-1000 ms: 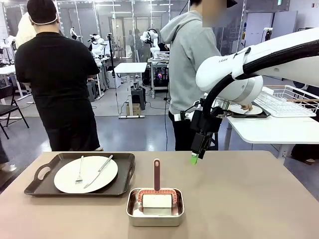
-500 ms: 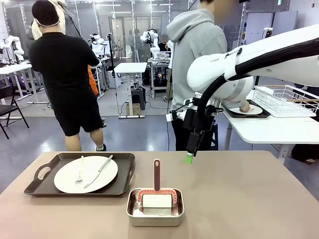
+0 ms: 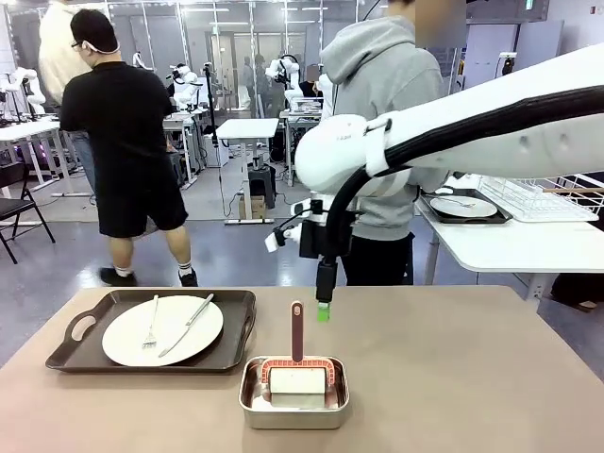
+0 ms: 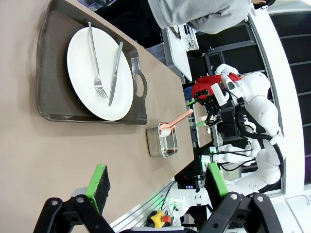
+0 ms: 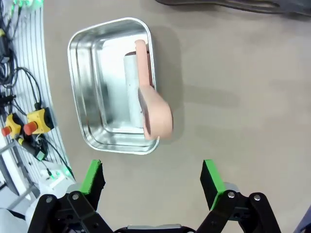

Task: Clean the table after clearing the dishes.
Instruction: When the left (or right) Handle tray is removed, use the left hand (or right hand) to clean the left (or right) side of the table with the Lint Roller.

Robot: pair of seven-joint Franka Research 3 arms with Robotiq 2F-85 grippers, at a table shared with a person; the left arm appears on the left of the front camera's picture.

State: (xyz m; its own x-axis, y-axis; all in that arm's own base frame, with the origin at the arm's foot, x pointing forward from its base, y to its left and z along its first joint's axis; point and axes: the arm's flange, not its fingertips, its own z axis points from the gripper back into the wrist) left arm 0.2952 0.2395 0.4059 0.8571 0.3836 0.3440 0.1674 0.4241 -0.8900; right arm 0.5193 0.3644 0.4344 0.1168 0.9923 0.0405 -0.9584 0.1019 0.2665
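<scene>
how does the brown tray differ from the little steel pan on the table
The tray is dark brown, wide and shallow, with cut-out handles; the steel pan is shiny, smaller and deeper. The tray carries a white plate with fork and knife; the pan holds a pink-handled tool. The tray lies left, the pan near the middle. Both are rectangular and rest on the table.

Tray (image 5: 233, 4) cut by top edge (rt wrist view).
</scene>
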